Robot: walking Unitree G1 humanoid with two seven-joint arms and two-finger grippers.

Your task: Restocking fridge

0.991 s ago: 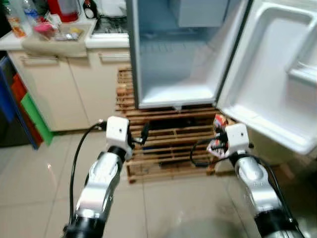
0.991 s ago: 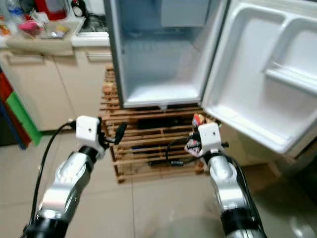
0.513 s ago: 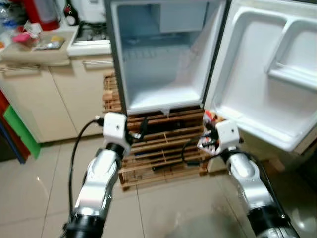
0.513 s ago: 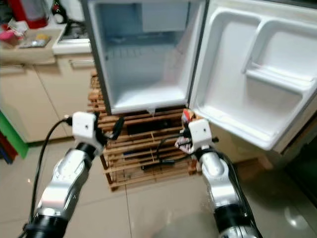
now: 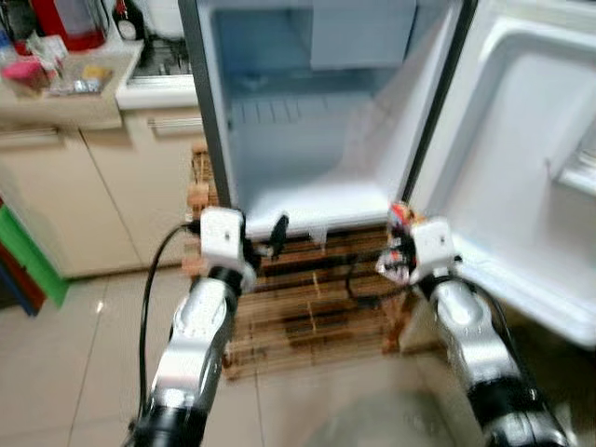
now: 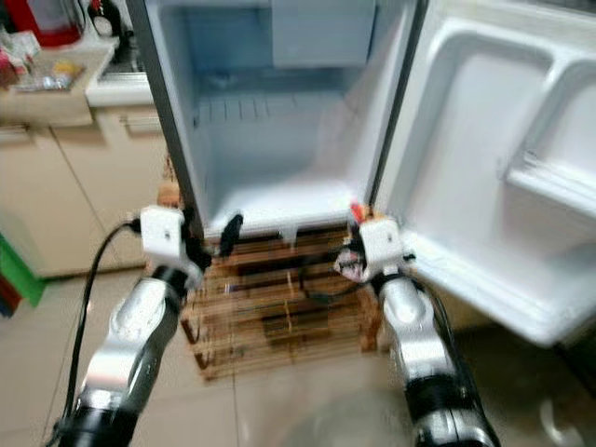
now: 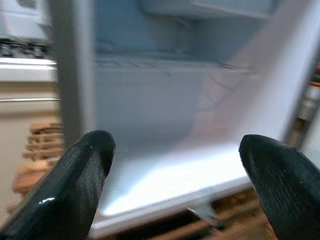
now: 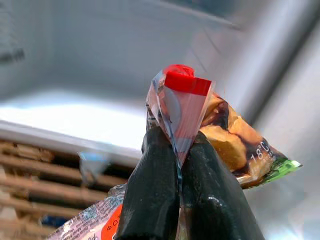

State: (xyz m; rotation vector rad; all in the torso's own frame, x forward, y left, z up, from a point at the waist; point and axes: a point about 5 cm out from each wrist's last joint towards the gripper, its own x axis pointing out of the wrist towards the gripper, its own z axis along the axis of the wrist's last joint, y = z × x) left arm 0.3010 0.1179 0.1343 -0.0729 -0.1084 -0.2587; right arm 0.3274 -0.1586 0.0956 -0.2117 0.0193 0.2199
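You face a small fridge (image 5: 307,112) with its door (image 5: 531,186) swung wide to your right. It sits on a wooden pallet stack (image 5: 307,298). The lower shelf floor inside is bare white.

Right gripper (image 8: 172,165): fingers pressed together, pinching a clear snack packet (image 8: 200,130) with a red clip or seal at its top. The packet holds pale brown pieces and some printed text, and more crinkled wrapper trails below the fingers. From the head view the packet (image 5: 399,250) sits just in front of the fridge's lower front edge, near the hinge side, above the pallet.

Left gripper (image 7: 172,185): fingers (image 7: 75,185) spread wide apart, nothing between them. It points at the fridge's open interior, close to the left wall's edge. In the head view it (image 5: 277,231) hovers just below and in front of the fridge opening.

Cream cabinets (image 5: 102,186) and a cluttered counter (image 5: 65,79) stand to your left. Views are blurred.
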